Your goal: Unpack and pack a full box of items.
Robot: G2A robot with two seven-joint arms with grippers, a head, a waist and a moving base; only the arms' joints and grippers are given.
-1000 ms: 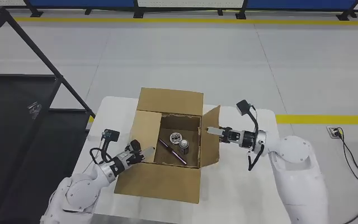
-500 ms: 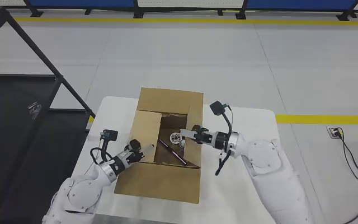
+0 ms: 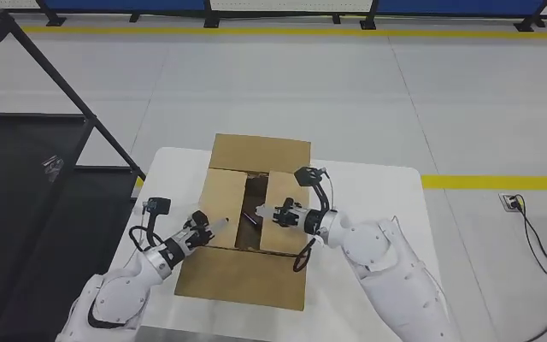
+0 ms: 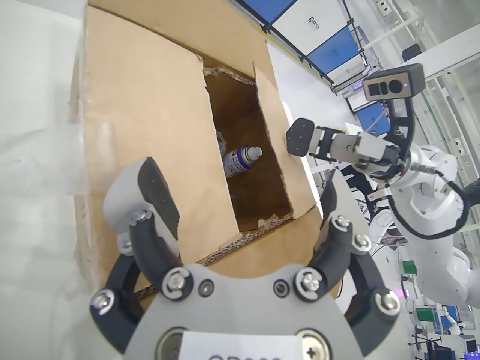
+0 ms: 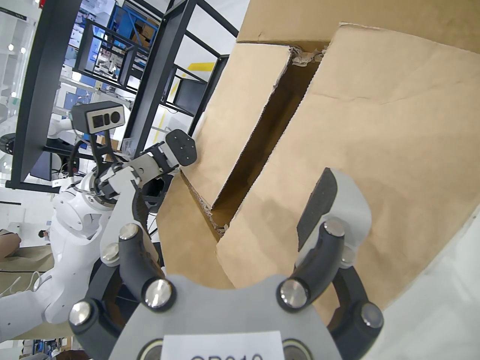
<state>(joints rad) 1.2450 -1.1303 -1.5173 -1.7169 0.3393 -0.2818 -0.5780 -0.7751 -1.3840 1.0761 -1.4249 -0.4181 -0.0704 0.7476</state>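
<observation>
Both open & empty, R pincer (image 3: 267,209) shd press right flap (image 3: 280,242) flat w/ L pincer (image 3: 215,224) moving away, left flap (image 3: 224,192) already down.

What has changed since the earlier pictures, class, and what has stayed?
The right gripper swung in from beside the box to over its opening, jaws open, pushing the right flap from standing open down almost flat. Nothing was gripped or released. The left gripper, the left flap beside it, and the box's place on the table stayed as they were.

Robotics lab (blue partition panels (image 3: 453,5))
</observation>
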